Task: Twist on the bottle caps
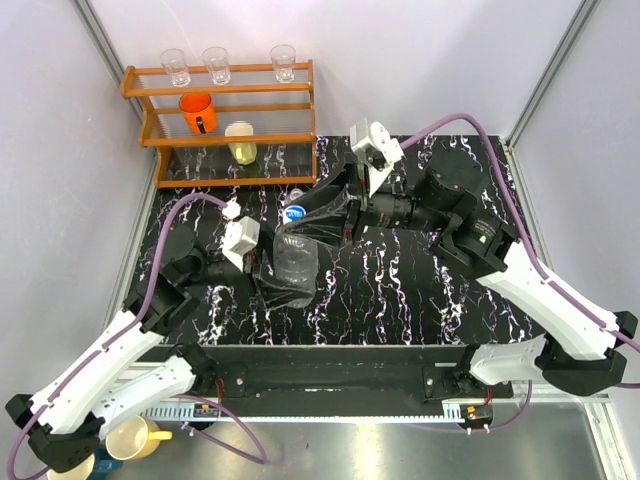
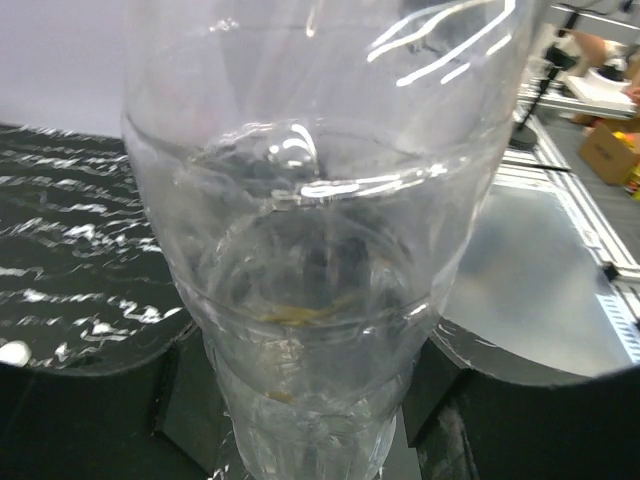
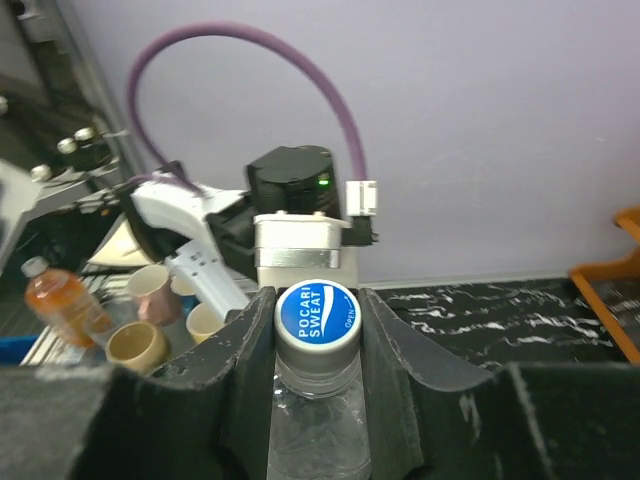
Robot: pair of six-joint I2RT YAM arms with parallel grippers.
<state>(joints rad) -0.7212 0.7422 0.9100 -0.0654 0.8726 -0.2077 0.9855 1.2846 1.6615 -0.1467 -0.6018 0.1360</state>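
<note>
A clear bottle [image 1: 294, 262] is held upright in the air above the table's middle. My left gripper [image 1: 283, 288] is shut on its lower body; in the left wrist view the bottle [image 2: 320, 250] fills the frame, with the black fingers [image 2: 455, 395] on either side. A white cap with a blue top [image 1: 295, 213] sits on the bottle's neck. My right gripper [image 1: 297, 222] is shut on this cap; in the right wrist view the cap [image 3: 317, 313] is pressed between the two fingers [image 3: 238, 370]. A second bottle, with orange drink and a white cap, shows at the left of the right wrist view.
A wooden rack [image 1: 230, 110] stands at the back left with three clear glasses [image 1: 216, 64] on top, an orange cup [image 1: 198, 112] and a yellow cup [image 1: 241, 143]. A small white thing [image 1: 298, 191] lies by the rack's foot. A yellow mug [image 1: 135, 438] sits off the table's near left.
</note>
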